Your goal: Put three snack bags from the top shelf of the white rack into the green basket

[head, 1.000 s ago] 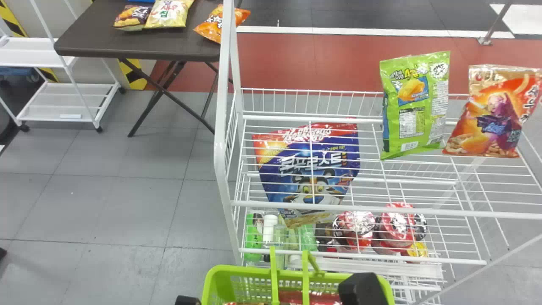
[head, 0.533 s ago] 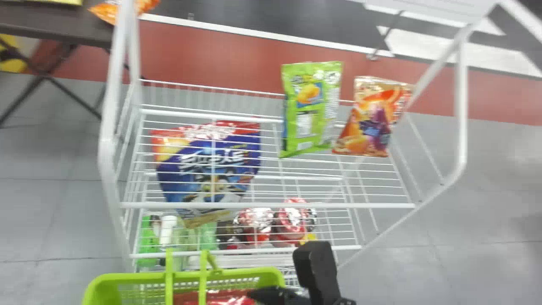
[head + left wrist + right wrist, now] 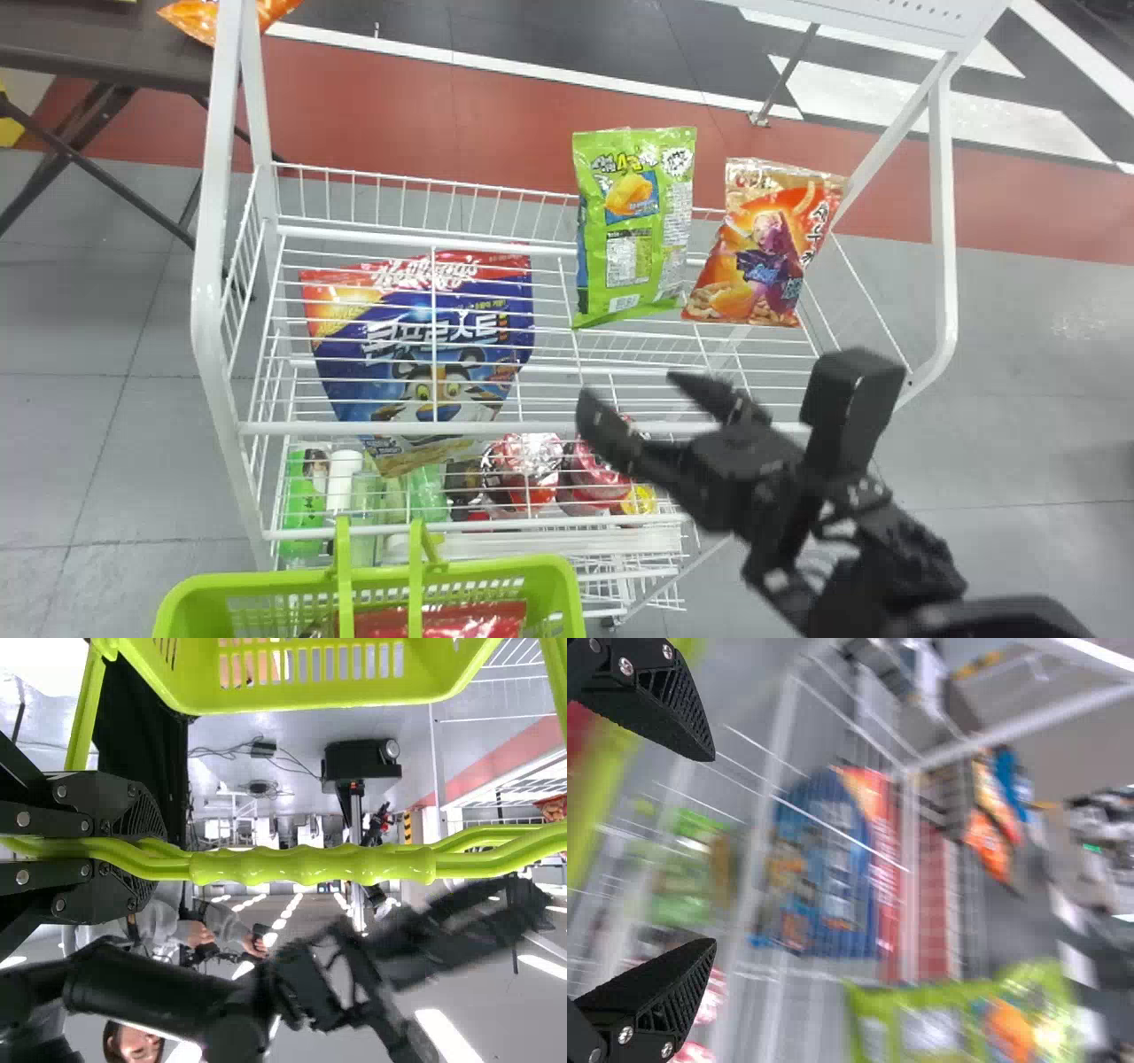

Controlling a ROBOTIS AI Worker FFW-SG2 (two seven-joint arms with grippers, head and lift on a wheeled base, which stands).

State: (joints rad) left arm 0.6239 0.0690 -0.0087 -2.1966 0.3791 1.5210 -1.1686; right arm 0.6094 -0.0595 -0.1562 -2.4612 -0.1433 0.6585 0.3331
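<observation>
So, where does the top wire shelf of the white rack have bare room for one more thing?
Left of the shiny green bag, above the blue-red pouch visible underneath; also in front of the green bag and the orange foil bag, to the white front rail, where the black right gripper shows. Crowded: back right, with these two bags.

Right gripper (image 3: 631, 392) hung out front, fingers (image 3: 609, 434) spread, arm (image 3: 895, 558) slanting up to it. Left gripper (image 3: 161, 850) was clamped tight, lol.

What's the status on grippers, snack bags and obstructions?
Right gripper open, empty; left gripper closed on basket handle. Green bag and orange bag on top shelf. Possible snag: rack's front rail.
</observation>
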